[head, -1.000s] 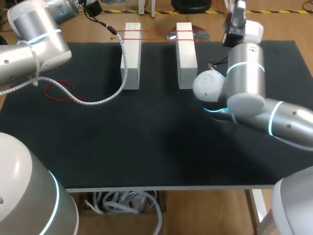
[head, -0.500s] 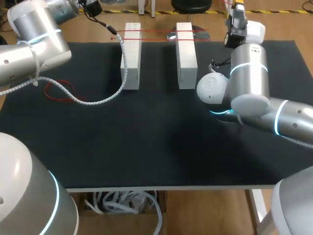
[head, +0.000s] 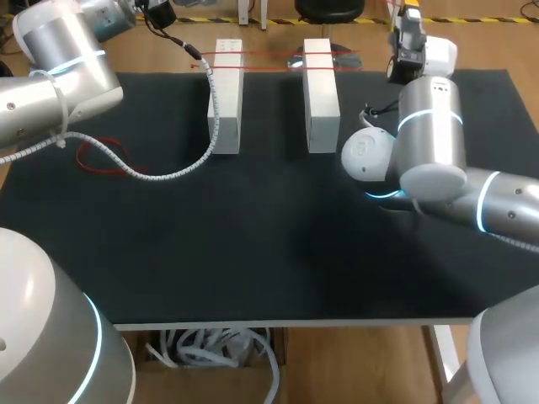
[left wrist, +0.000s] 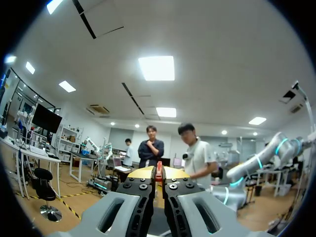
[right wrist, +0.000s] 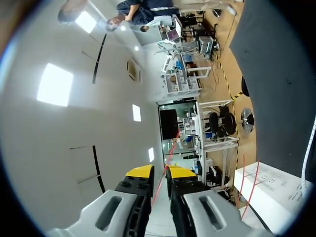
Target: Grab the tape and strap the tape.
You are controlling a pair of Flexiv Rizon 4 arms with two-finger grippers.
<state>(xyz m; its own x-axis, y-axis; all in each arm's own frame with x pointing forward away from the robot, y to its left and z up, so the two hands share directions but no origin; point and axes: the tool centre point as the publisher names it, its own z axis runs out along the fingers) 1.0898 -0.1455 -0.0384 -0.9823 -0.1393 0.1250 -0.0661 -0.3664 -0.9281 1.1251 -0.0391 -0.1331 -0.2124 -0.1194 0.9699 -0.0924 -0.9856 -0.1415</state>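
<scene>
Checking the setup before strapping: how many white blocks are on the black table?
2. The left block and the right block lie side by side near the table's far edge, red tape stretched across both. None appears hidden.

The left arm (head: 63, 63) came in from the left corner and reached to the far edge of the desk, its wrist level. The left end effector (left wrist: 157, 174) had its yellow tips pressed close, pinching the tape (left wrist: 158, 167). The right arm (head: 429, 143) bent upward at the elbow, wrist at the far right. The right end effector (right wrist: 160, 173) was still closing its tips on the tape between them.
</scene>
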